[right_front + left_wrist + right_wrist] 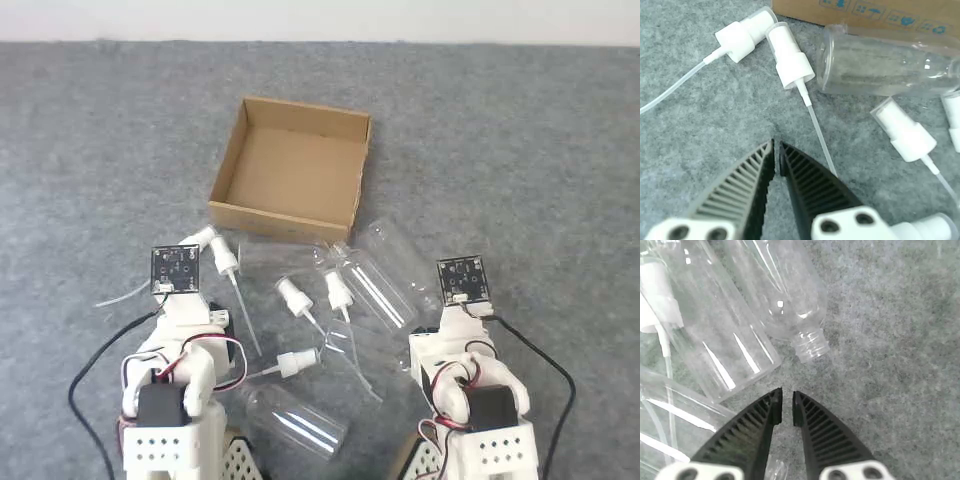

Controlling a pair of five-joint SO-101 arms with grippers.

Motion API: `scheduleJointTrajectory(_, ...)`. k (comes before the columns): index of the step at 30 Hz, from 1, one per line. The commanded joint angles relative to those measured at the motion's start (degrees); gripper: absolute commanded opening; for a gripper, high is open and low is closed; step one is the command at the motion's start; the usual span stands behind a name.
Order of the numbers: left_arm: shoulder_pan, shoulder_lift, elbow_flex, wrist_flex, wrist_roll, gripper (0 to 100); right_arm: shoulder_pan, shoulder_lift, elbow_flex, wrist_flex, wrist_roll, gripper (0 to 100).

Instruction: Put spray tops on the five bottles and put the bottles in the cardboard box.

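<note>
Left gripper (776, 145) and right gripper (787, 392) — fingers all but closed (nothing held).

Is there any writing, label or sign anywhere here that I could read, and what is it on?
No words or numbers can be read.
cardboard box: small blue printed signs along its outer wall, too blurred and cut off to read.
bottles and spray tops: no label or print visible.

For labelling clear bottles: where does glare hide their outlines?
High view: white streaks cross the bottle by the box, its edges faint. Left wrist view: small highlights on one bottle. Right wrist view: strong streaks on the bottles, outlines readable.
</note>
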Motion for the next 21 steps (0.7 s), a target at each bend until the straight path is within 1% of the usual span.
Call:
scheduleJointTrajectory(1, -0.18, -0.79, -0.66, 0.35, -0.26, 2, 0.48, -1.19, 1.23, 0.48, -0.09, 0.9)
scheduleJointTrajectory(6, -0.18, -0.79, -0.66, 0.35, -0.26, 2, 0.84, -1.27, -1.05, -0.04, -0.09, 0.9)
scheduleJointTrajectory(21, -0.18, -0.79, -0.66, 0.35, -0.26, 2, 0.66, -1.27, -18.73, 0.04, 0.00, 0.8)
